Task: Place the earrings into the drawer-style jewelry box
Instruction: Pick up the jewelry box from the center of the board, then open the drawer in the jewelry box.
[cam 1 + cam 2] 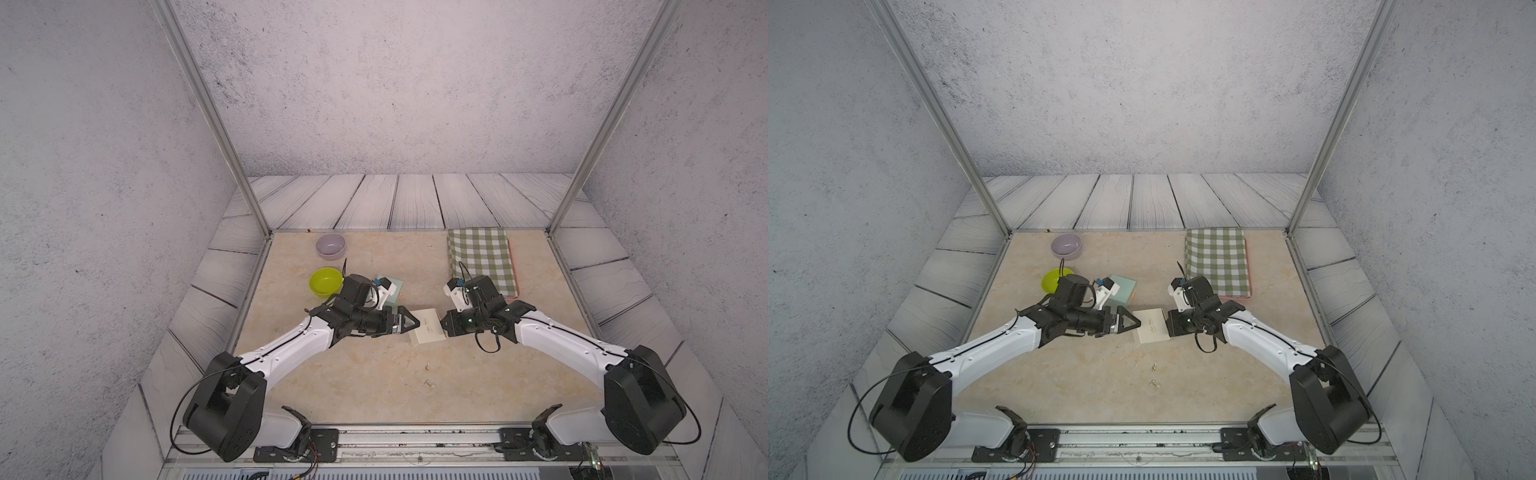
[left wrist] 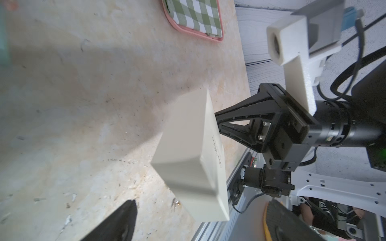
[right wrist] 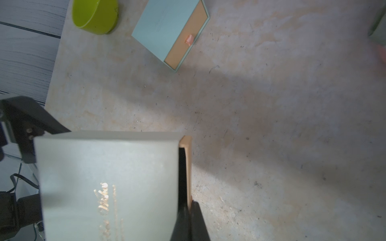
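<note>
A pale drawer-style jewelry box (image 1: pixel 428 330) (image 1: pixel 1152 326) sits mid-table between my two grippers and appears raised off the surface. My right gripper (image 1: pixel 444 328) (image 3: pixel 189 210) is shut on the tan drawer edge (image 3: pixel 189 167), which sticks slightly out of the box's pale sleeve (image 3: pixel 108 177). My left gripper (image 1: pixel 413 326) (image 2: pixel 198 225) is open, its fingers spread on either side of the box's other end (image 2: pixel 188 146) without touching it. Two tiny glinting earrings (image 1: pixel 428 365) (image 1: pixel 429 383) lie on the table nearer the front, and one earring (image 2: pixel 176 202) shows below the box.
A teal box with an orange drawer and pink tab (image 3: pixel 167 31) (image 1: pixel 1121 289) lies behind my left arm. A lime bowl (image 1: pixel 326 282) and a lilac bowl (image 1: pixel 331 245) stand at the back left. A green checked cloth on a pink tray (image 1: pixel 482 259) lies at the back right.
</note>
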Tool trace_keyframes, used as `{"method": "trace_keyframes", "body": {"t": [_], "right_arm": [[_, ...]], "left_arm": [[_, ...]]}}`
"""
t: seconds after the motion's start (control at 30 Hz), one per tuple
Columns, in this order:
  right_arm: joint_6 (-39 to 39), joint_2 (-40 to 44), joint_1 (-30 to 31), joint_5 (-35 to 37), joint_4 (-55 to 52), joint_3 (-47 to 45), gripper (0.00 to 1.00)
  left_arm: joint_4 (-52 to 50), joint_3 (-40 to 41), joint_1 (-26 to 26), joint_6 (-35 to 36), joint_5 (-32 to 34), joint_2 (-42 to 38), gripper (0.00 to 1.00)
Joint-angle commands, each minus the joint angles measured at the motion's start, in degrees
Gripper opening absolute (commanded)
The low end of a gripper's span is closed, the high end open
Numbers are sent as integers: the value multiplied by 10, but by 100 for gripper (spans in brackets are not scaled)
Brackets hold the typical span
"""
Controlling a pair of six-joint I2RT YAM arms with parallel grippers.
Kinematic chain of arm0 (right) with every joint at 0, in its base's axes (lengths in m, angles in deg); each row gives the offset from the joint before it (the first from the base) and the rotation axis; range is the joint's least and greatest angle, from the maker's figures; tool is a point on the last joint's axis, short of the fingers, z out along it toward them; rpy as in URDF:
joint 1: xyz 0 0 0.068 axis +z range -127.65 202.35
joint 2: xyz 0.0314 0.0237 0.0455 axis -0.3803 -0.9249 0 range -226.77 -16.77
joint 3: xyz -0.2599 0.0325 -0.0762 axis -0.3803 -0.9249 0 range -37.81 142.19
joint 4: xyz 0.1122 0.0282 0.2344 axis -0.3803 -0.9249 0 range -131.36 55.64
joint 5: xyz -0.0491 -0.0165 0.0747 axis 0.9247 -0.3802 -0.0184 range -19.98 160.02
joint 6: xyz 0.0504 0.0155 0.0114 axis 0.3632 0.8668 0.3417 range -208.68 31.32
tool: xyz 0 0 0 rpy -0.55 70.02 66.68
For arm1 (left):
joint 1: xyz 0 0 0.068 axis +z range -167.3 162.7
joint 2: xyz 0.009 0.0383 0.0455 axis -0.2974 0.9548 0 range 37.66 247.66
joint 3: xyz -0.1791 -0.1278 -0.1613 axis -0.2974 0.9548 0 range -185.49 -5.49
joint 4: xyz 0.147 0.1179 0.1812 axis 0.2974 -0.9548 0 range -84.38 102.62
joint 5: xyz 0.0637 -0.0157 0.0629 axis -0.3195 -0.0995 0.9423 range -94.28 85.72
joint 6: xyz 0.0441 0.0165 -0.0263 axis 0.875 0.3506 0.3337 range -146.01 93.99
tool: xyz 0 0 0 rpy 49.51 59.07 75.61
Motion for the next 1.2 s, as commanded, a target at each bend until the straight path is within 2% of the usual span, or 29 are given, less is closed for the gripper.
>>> {"method": "trace_keyframes", "body": {"t": [0.0, 0.1, 0.3, 0.37, 0.6, 0.73, 0.83, 1.17], "right_arm": [[18, 19, 0, -4, 22, -6, 0], [24, 15, 1, -2, 24, -6, 0], [28, 6, 5, 5, 23, -6, 0], [28, 3, 6, 8, 20, -5, 0], [26, -7, 13, 25, 17, -6, 0], [19, -24, 13, 87, -10, -6, 0], [17, -43, 13, 133, -31, -5, 0], [11, -67, 13, 179, -53, -1, 0]], "left_arm": [[52, 5, 7, -39, -52, 12, 98], [88, 14, 7, -63, -63, 26, 93], [95, 21, 8, -68, -70, 50, 51], [96, 25, 9, -69, -68, 53, 44], [87, 29, 17, -67, -58, 61, 32], [87, 40, 32, -72, -66, 62, 24], [88, 57, 46, -74, -67, 55, 24], [107, 100, 64, -84, -70, 52, 23]]}}
